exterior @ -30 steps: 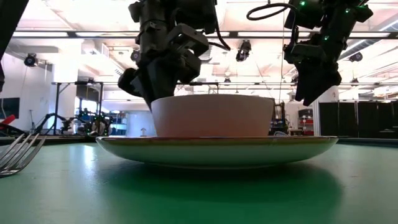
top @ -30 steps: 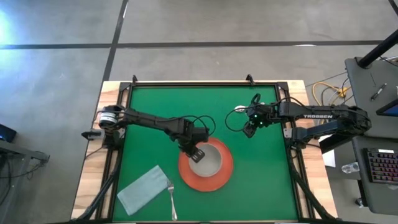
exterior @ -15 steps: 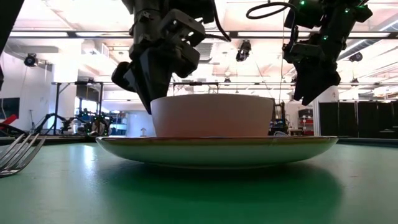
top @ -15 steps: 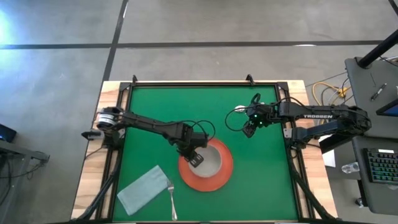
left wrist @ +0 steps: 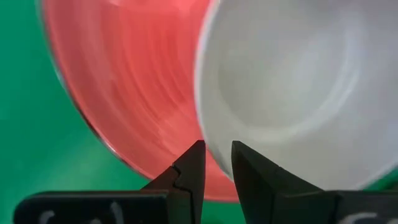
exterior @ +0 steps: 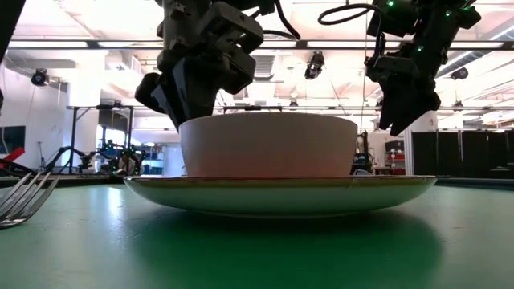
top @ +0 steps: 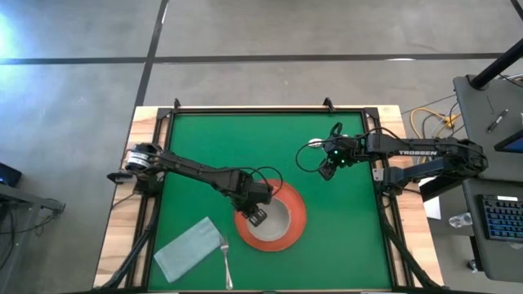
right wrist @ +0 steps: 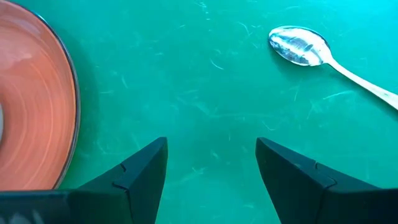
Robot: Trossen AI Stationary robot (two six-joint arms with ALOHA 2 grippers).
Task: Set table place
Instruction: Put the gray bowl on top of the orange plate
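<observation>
The grey bowl [top: 278,214] [exterior: 269,144] stands by its base on the round orange-red plate [top: 274,243] [exterior: 281,189], which lies flat on the green table [top: 212,139]. My left gripper [top: 256,215] [left wrist: 216,149] is at the bowl's left rim, shut on it. My right gripper [top: 327,170] [right wrist: 211,162] hovers open above bare table to the right of the plate, with the silver spoon [right wrist: 298,45] lying on the table beyond its fingers. The silver fork [top: 225,261] [exterior: 24,197] lies flat near the table's near edge. My left gripper holds the bowl by its left rim [left wrist: 210,134], one finger inside the bowl and one outside over the plate. The fingers come from above, slanting down from the table's left. The bowl stays upright with its base on the plate.
A folded grey-green napkin [top: 186,249] lies flat left of the fork, near the table's near-left corner. Black rails and the wooden border [top: 147,122] frame the table. Open green surface stretches across the far half.
My left gripper, already at the bowl's rim, moved toward the table's near edge and took the bowl along. The bowl slid a little on the plate toward the near edge and stayed upright. The right arm kept still.
</observation>
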